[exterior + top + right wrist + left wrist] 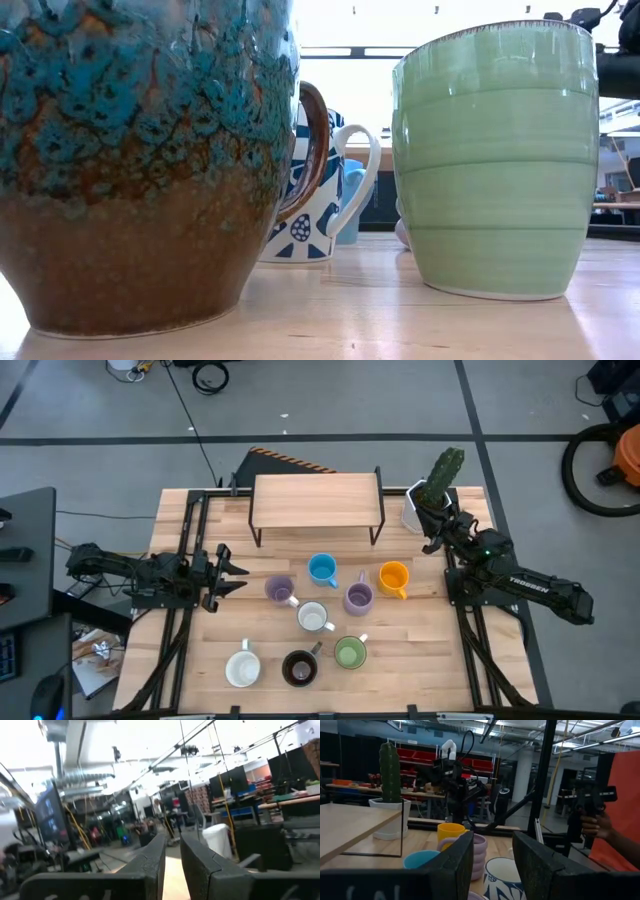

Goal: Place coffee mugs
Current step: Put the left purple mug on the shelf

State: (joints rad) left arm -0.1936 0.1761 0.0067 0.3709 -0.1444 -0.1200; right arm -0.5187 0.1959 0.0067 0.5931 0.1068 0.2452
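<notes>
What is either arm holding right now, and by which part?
Nothing. The left gripper is open beside the mugs; the right gripper is nearly shut and empty near the cactus pot.

1. Light wooden table (440,660), carrying all items below.
2. Wooden riser shelf (316,498) on thin black legs, at the far edge.
3. White pot with cactus (428,495), just beside the shelf.
4. Middle row: lilac mug (279,590), blue mug (322,569), second lilac mug (358,598), orange mug (394,577).
5. Centre: patterned white mug (313,617).
6. Near row: white mug (242,668), dark brown mug (299,668), green mug (350,652).
</notes>
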